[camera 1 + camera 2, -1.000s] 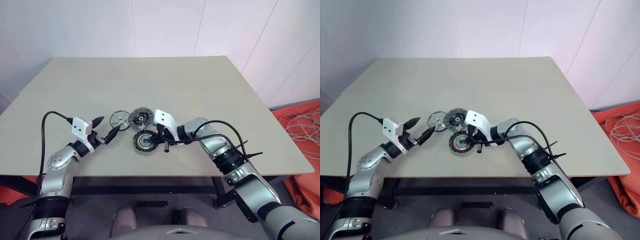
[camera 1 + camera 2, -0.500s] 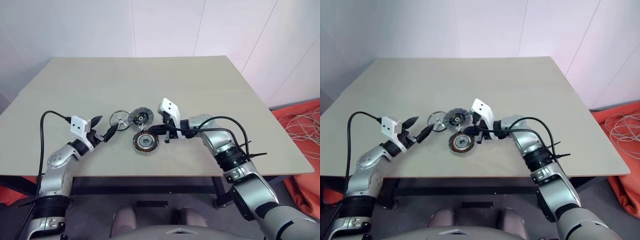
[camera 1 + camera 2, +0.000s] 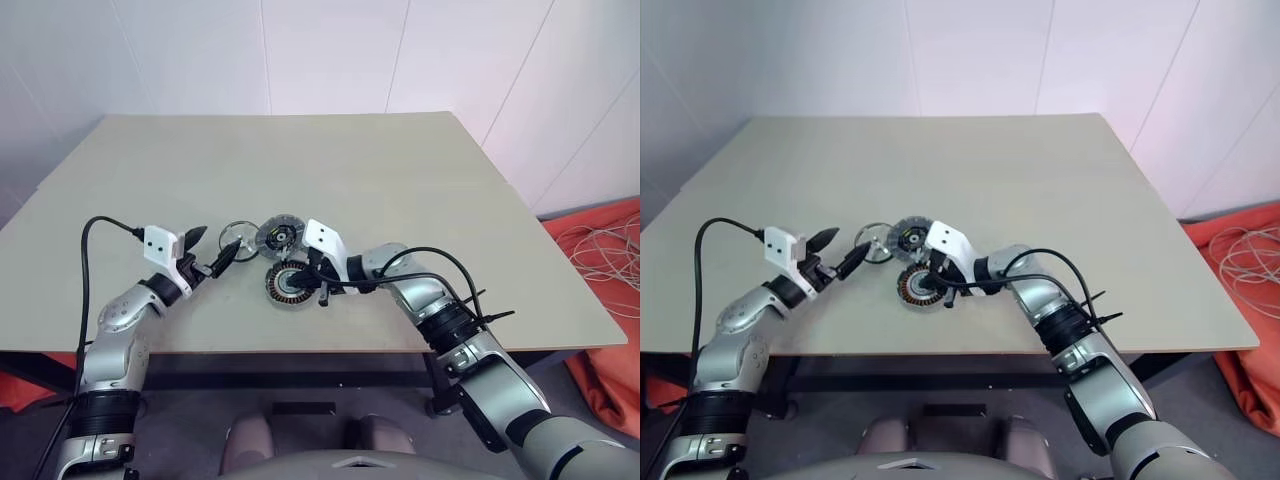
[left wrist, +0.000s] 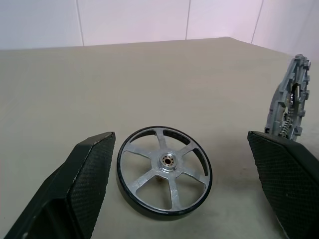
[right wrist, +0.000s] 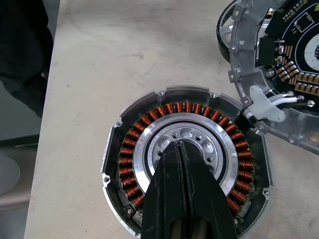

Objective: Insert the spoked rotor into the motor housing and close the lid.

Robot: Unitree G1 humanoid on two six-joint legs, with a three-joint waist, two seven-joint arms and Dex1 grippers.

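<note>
beige rectangular counter — holds three round motor parts grouped near its front edge, left of centre.

item one: the spoked rotor, a small shiny silver metal wheel with a dark outer rim, six spokes and a central hub. lies flat on the counter, leftmost of the three, untouched.

item two: the motor housing, a round flat silver disc with a ring of copper windings around a bright centre hub drilled with small holes. lies flat, face up, nearest the front edge, just in front of the other two parts.

item three: the lid, a round grey disc showing a dark segmented ring and small circuit parts on its upper face, with short white wires at its edge. lies behind the housing, just beside the rotor's right, its rim close to the housing's rim.

left pincer — two black textured fingers spread wide apart, holding nothing, pointing level at the rotor from its left; in the left wrist view the rotor sits between the two fingers, touching neither.

right pincer — fingers pressed together, nothing between them, reaching in from the right and angled downward; the joined tips rest over the housing's silver centre hub. whether they touch the metal cannot be told.
</note>
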